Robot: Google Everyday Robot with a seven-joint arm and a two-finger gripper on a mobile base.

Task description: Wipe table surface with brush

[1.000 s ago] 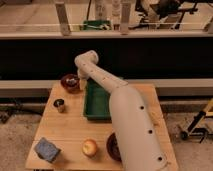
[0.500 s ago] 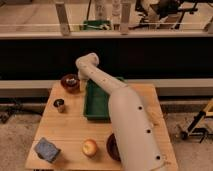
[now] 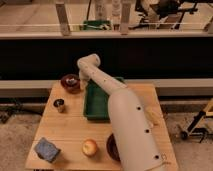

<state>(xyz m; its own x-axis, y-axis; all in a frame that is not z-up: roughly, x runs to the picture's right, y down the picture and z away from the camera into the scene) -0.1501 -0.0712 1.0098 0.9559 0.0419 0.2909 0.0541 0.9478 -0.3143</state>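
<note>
Gripper (image 3: 81,79): at the far tip of the white arm (image 3: 127,125), pointing down over the far left part of the tabletop (image 3: 70,127), low above the wood; contact with the wood not discernible.
Grip: cannot tell whether released or clenched.
Change at the gripper: slightly lower than one second ago; almost the same place as half a second ago.
Arm bend: just above the gripper, a touch lower than one second ago.
Bowl (image 3: 70,82): dark and round, just left of the gripper, very close to it; same spot as before.
Tray (image 3: 97,102): green, just right of the gripper and running from there toward the camera; right side covered by the arm; unmoved.
Cup (image 3: 59,105): small, metal, left of the gripper and nearer the camera, apart from the bowl; unmoved.
Brush (image 3: 151,117): small pale shape lying on the wood well to the right of the gripper, beyond the tray, just beside the thick part of the arm; too small to tell more.
Apple (image 3: 90,147): well apart from the gripper, by the near edge of the tabletop; unmoved.
Dish (image 3: 111,146): dark, just right of the apple, half hidden behind the arm.
Block (image 3: 47,149): grey-blue, at the near left corner, farthest from the gripper; unmoved.
</note>
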